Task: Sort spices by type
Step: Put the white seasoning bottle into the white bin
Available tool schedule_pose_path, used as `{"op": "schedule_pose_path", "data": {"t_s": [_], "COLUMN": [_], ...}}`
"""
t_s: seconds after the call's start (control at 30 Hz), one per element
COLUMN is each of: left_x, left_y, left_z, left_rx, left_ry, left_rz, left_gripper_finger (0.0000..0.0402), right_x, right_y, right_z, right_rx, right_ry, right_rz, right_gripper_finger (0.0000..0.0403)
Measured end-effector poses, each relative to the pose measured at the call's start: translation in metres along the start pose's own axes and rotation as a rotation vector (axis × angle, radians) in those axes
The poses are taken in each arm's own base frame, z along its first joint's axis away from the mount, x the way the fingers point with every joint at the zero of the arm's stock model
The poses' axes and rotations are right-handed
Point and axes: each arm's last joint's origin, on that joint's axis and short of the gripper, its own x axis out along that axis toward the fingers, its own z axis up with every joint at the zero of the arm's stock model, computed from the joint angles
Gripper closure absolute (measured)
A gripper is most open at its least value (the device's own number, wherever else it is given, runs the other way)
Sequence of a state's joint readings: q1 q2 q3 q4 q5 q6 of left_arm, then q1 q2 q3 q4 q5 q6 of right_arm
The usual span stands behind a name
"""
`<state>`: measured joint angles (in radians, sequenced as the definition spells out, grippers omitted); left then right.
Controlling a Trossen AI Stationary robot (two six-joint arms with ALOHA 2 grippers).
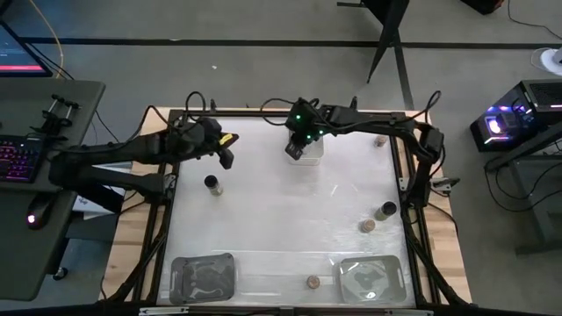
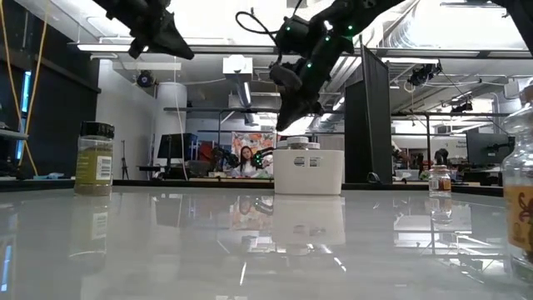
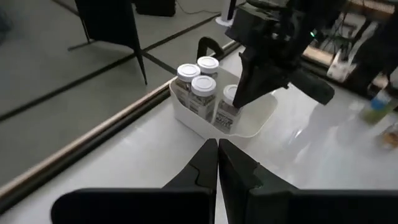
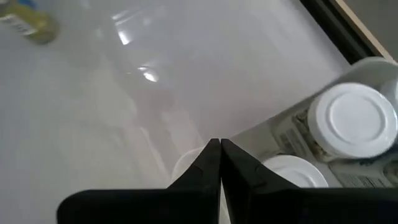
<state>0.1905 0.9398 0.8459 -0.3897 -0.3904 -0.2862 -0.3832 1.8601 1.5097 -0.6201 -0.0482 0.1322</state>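
Hovering over the white tray (image 1: 309,151) at the table's (image 1: 281,219) far edge, right gripper (image 1: 297,145) closed, empty, four white-topped jars (image 3: 203,87) upright just below it. Left gripper (image 1: 226,158) closed, empty, raised at the tray's 9 o'clock; a black-topped jar (image 1: 212,183) upright near it toward 6 o'clock. Loose jars (image 1: 385,211) stand at the table's 3 o'clock; nothing between.

1 dark grey tray, 1 clear tray (image 1: 203,279) (image 1: 371,277) (near edge), white bin (image 1: 309,151).

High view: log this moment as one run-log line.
left fingers: shut, empty, raised | right fingers: shut, empty, above small white plastic bin | bin: four white-topped spice jars | loose: black-topped jar
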Motion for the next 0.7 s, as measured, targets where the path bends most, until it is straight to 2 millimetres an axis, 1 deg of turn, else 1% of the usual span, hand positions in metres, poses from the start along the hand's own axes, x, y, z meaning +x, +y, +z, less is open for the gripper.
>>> {"op": "schedule_pose_path", "data": {"t_s": [0.13,0.3,0.7], "left_x": [0.0036,0.0052,0.0068], "left_y": [0.0016,0.0050,0.0095], "left_z": [-0.0007,-0.0005,0.0005], "left_rx": [0.105,0.201,0.195], "left_ry": [0.013,0.021,0.025], "left_rz": [0.014,0.028,0.037], "left_gripper_finger": [0.0401,0.0401,0.0401], "right_x": [0.0072,0.0099,0.0088], "right_y": [-0.0010,-0.0011,-0.0050], "right_z": [-0.0014,-0.0029,-0.0084], "right_rx": [0.074,0.120,0.104], "right_ry": [0.013,0.017,0.060], "right_rz": [-0.017,-0.073,-0.195], "right_gripper_finger": [0.0402,0.0402,0.0403]}}
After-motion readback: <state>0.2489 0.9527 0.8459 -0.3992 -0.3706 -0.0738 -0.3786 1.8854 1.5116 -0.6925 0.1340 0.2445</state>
